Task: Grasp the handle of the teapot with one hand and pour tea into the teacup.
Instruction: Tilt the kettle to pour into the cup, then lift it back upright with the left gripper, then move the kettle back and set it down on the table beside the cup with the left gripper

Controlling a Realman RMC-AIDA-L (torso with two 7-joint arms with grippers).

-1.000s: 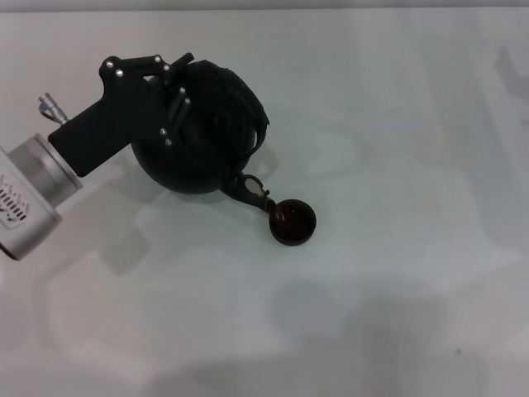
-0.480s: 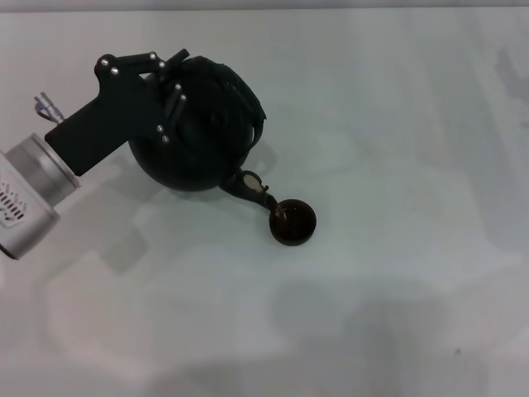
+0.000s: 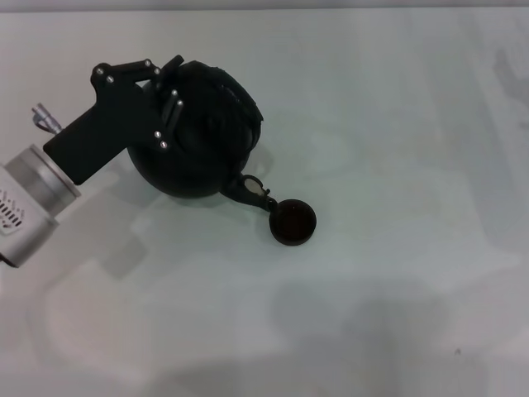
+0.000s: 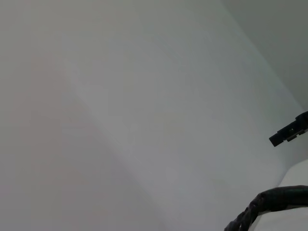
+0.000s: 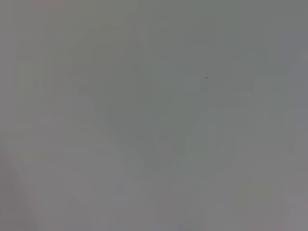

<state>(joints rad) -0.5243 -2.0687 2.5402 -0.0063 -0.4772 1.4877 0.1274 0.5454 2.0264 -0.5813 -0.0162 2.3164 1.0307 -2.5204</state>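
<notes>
The black teapot hangs tilted over the white table, its short spout pointing down and right, just beside the rim of the tiny dark teacup. My left gripper comes in from the left and is shut on the handle at the pot's top. A wrapped stretch of the handle shows in the left wrist view. I see no stream between spout and cup. The right gripper is not in view; its wrist view shows only bare table.
The left arm's silver wrist reaches over the table's left side. The white table surface stretches right of and in front of the cup.
The left arm has drawn slightly left, and the pot is still tilted. The spout's pale opening still faces up, and the cup has stayed in place.
</notes>
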